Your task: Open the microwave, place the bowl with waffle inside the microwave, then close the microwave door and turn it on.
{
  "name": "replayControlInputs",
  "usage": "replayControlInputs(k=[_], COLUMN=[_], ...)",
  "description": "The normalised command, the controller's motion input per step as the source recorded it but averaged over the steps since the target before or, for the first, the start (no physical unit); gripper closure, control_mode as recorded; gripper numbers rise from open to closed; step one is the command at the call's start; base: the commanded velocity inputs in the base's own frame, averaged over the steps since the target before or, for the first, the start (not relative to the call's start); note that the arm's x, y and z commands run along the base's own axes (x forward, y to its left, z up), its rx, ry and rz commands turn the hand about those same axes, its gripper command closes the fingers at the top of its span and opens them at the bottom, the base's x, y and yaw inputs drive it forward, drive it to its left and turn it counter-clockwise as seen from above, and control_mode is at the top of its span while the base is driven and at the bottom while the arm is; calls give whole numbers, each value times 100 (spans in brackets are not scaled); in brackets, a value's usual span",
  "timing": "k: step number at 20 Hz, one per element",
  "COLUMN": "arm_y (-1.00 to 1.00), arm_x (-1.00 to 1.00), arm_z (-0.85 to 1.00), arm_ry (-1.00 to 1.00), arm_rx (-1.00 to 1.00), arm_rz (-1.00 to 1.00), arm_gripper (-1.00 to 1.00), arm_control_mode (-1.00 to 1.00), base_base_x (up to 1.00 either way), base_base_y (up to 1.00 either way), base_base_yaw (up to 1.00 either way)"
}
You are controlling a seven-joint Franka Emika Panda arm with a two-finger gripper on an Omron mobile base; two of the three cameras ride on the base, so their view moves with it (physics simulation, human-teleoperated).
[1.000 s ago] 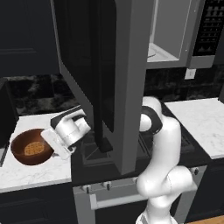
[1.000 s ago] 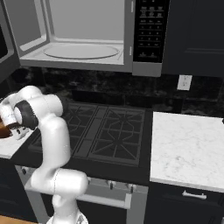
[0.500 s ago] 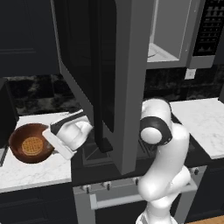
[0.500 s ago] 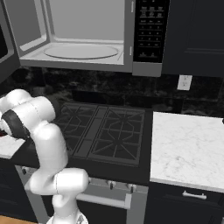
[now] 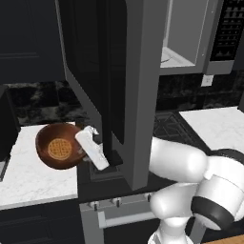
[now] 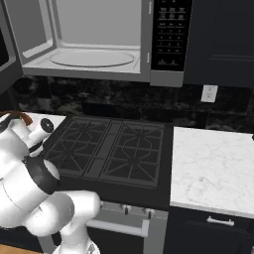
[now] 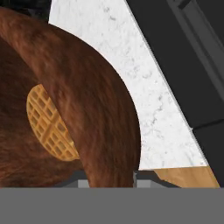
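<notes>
White marble bench (image 5: 33, 183) is lying under the bowl (image 5: 58, 146), waffle (image 5: 60, 148) riding inside. End effector (image 5: 86, 145) is pinching its rim, narrow, readying transfer toward the gaping microwave (image 6: 89, 39).

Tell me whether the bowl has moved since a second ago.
Yes. In the left base view the bowl has risen and tilted, clear of the white counter, nearer the open microwave door, with the gripper at its rim.
</notes>
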Motion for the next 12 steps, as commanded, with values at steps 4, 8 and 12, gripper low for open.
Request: replayControlInputs(k=[4, 8, 12], arm_y=[-100, -100, -100], arm_x=[-16, -10, -7], arm_z=[100, 100, 100], arm_ry=[4, 6, 9], arm_rx=[0, -1, -4], arm_rz=[-5, -3, -9], arm_gripper=[100, 100, 100], arm_control_mode=[-100, -100, -100], base_base_x=[0, 0, 0], base_base_y=[0, 0, 0], base_base_yaw=[0, 0, 0])
